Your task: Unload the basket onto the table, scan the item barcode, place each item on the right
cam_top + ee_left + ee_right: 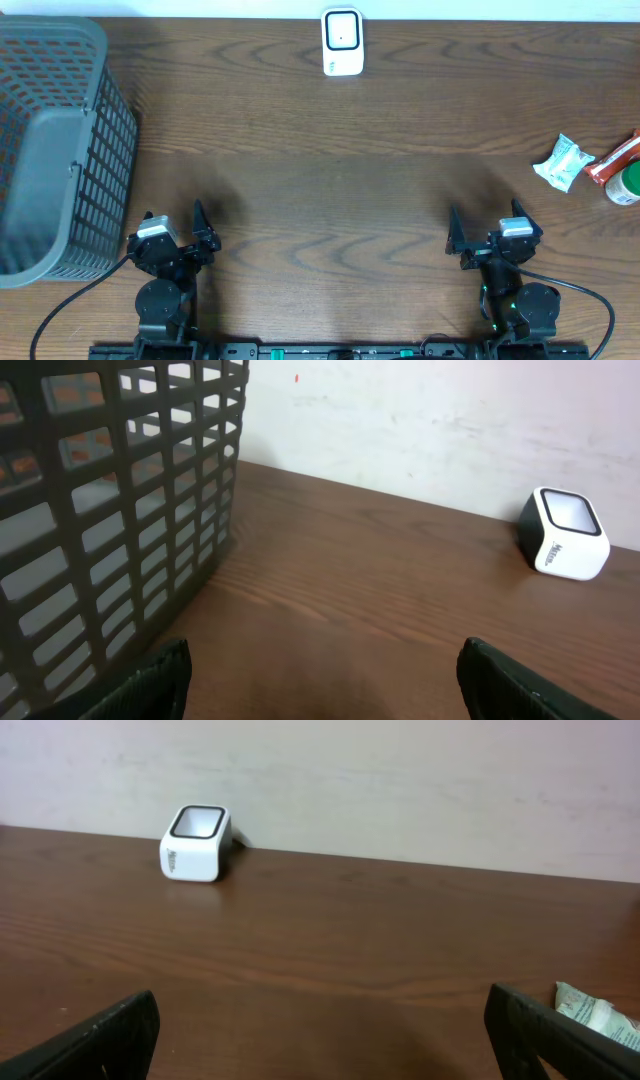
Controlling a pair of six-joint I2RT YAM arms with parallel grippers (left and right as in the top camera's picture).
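The items to scan sit out at 3 o'clock, at the counter's [320, 180] right edge, 3 of them bunched together: a white-and-green packet [564, 162], crinkled and sealed at both ends, a red wrapper [615, 160] just beside it, and a round green-topped container [626, 186] cut off by the frame. No barcode is readable from here; the print is too small to tell.

That cluster lies on the right arm's side, so my read is the right arm makes the pickup. The right end effector [486, 215] waits at 5 o'clock, released, jaws spread wide and nothing between them. From its wrist view the packet peeks in at the lower right, near 1 finger but apart from it.

The scanner [342, 42] stands at 12 o'clock against the back wall, a white block with a dark-rimmed window tilted up toward the arms, likely so an item can be shown to it from above.

The left end effector [173, 218] rests at 7 o'clock, also released and holding nothing, next to the grey basket [110, 130] at 9 o'clock, probably the drop-off for scanned goods.
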